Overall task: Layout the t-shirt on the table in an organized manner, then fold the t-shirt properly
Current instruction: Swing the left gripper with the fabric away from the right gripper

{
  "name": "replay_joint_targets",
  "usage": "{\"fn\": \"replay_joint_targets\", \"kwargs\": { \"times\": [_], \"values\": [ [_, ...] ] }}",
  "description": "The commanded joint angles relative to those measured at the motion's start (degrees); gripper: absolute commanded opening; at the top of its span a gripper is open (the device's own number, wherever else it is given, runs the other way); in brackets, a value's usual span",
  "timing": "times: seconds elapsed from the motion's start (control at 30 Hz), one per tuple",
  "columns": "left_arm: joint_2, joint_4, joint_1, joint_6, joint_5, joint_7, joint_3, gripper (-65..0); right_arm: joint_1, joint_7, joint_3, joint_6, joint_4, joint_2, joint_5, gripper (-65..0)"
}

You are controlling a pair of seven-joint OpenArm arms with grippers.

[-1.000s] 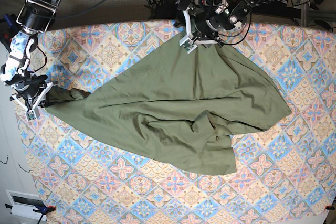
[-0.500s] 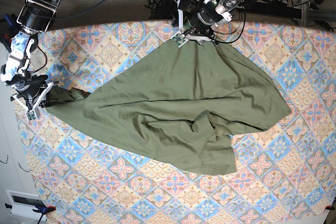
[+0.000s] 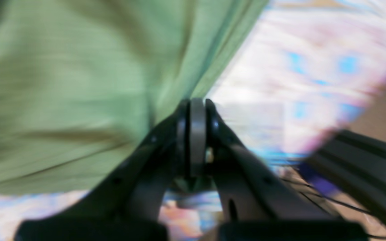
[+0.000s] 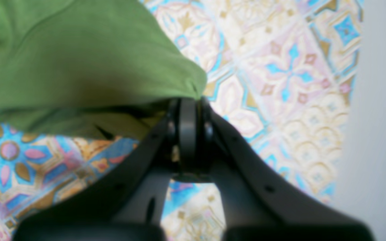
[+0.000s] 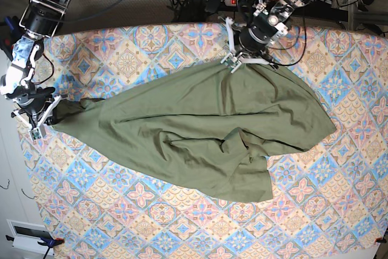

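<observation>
The left gripper (image 5: 233, 63) had its jaws pressed flat together at the far edge of the t-shirt (image 5: 200, 131), with the olive cloth drawn up into the pinch. From its own wrist camera the picture was smeared, but the two dark fingers (image 3: 198, 134) met with no gap, and the green fabric ran right down to their tips. The right gripper (image 5: 41, 122) was likewise clamped tight, at the garment's other pointed end, near the edge of the table (image 5: 121, 53) on the base view's left. In the right wrist view its fingers (image 4: 188, 130) stood closed under a rounded fold of the shirt (image 4: 79, 67), which bulged over the tips and cast a dark shadow on the patterned cloth beneath.

Between those two grips the shirt lay stretched across the middle of the table, wrinkled and far from square. One long edge ran from the left-hand point up to the left gripper. A broad flap reached out to a point towards the base view's right. A bunched, creased patch sat near the centre, and a squarish corner hung towards the near side. The pastel diamond tiling of the table showed all round the garment.
</observation>
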Motion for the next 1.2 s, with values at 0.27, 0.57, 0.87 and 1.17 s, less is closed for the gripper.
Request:
{"fn": "replay_joint_targets", "kwargs": {
  "times": [0.27,0.57,0.87,1.17],
  "values": [
    [-3.2,5.2,-1.1,0.3,0.2,-6.2,-10.1,-65.0,0.8,1.3,0.4,-0.2,16.3,1.4,0.9,-64.5],
    [-7.0,5.0,-7.0,0.3,-17.7,-8.6,-28.0,-65.0,-3.5,1.3,0.3,-0.2,28.0,-2.5,0.9,-64.5],
    [-12.3,4.0,-11.0,-0.2,-41.9,-8.5,-45.8,-65.0,-3.7,0.9,0.7,-0.2,31.9,-3.3,8.0,-64.5],
    [-19.0,4.4,-5.3,-0.3,-57.1,-8.3,-56.3,-65.0,-3.7,-11.4,11.5,-0.2,32.3,-3.1,30.9,-64.4]
  ]
}}
